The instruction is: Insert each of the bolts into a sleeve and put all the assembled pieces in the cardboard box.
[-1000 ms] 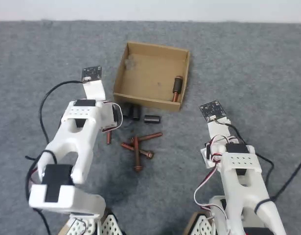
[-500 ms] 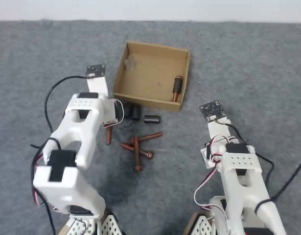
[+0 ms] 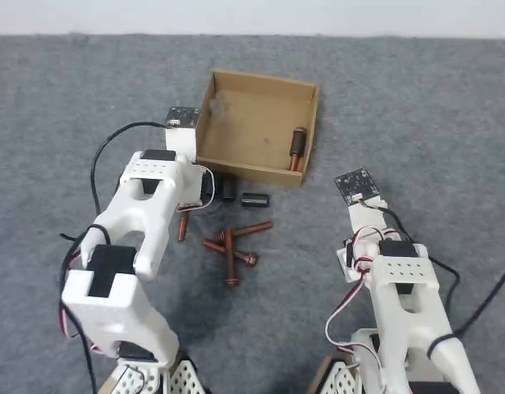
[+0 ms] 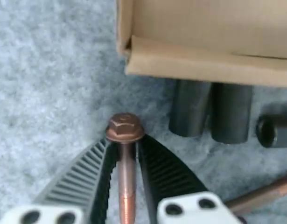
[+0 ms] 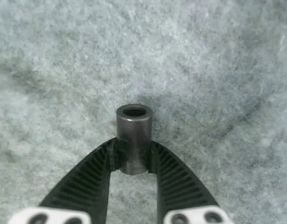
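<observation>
**A:** Changed over the last second?

**B:** Swung rightward in the high view, the left arm (image 3: 149,205), now close against the near left corner of the box (image 3: 244,170). No movement from the right arm (image 3: 400,279).

**A:** Meaning for the task?

**B:** Probably just gripping a bolt on the carpet, to meet a sleeve later, with nothing joined yet. One assembled piece (image 3: 297,148) lying inside the box by its right wall. Left loose on the carpet (image 3: 416,107): a cluster of bolts (image 3: 231,246) near the box front.

**A:** And the jaws?

**B:** Left gripper (image 4: 125,142): narrow, pinching the bolt (image 4: 125,128) on its shaft just under the hex head, head aimed at the box wall. Right gripper (image 5: 134,147): narrow too, clamped on a sleeve (image 5: 134,126), open end pointing away from the wrist, over carpet and well apart from the box.

**A:** Anything given by one view and not another?

**B:** From above, the layout: arms, box contents, bolt cluster, but both grips covered by the arm bodies. From the left wrist view, the pinch itself, plus three loose sleeves (image 4: 190,107): two side by side against the box's outer wall, a third just beside them. From the right wrist view, the held sleeve's hollow bore.
</observation>
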